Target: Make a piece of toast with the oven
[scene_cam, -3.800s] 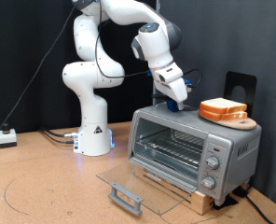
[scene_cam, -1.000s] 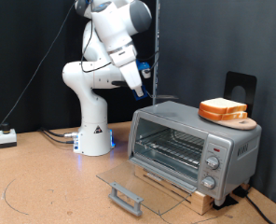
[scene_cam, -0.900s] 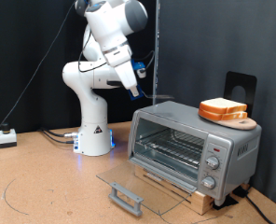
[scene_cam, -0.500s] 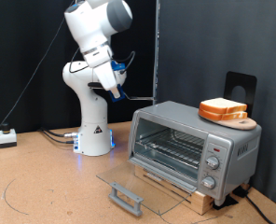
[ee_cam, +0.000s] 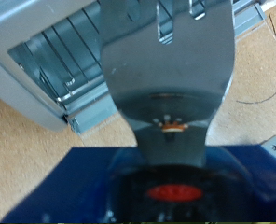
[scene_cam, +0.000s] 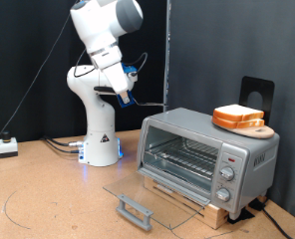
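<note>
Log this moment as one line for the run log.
gripper: raised, exterior view's left of oven | oven: door open, rack bare | bread: stacked on oven top

Place: robotics lab.
Evidence: black curtain backdrop [scene_cam: 217, 40]; white arm [scene_cam: 98, 90] bolted onto wooden desk [scene_cam: 38, 199]; loose cables [scene_cam: 58, 145]; oven [scene_cam: 207, 154] as prop.

A small white box [scene_cam: 7, 146] sits on the brown desk [scene_cam: 48, 194] near black cables [scene_cam: 60, 145].
</note>
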Motion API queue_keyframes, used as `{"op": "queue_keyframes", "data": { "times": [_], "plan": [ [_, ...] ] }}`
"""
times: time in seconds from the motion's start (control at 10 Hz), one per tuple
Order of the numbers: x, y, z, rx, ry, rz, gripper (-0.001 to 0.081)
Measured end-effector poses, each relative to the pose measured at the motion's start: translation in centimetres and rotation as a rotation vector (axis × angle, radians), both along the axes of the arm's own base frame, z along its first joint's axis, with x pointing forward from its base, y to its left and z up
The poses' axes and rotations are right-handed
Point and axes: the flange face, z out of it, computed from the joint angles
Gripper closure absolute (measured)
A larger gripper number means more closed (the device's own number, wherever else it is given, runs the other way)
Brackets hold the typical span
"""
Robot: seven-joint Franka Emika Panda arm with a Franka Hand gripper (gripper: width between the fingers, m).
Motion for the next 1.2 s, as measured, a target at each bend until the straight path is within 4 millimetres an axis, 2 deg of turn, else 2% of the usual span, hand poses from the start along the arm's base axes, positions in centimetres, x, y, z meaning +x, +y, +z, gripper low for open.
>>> {"op": "queue_keyframes", "data": {
  "times": [0.3,0.7,1.0,1.2],
  "plan": [
    [3.0,2.1,0.2,-0.041,0.027,0.035,0.0410],
    [6.5,4.3,-2.2,0.022,0.038,0.020,0.0410],
    [7.8,7.1,-3.8,0.049,0.027,0.036,0.0410],
    [7.9,8.8,-3.9,0.071,0.018,0.055,0.0410]
  ]
}}
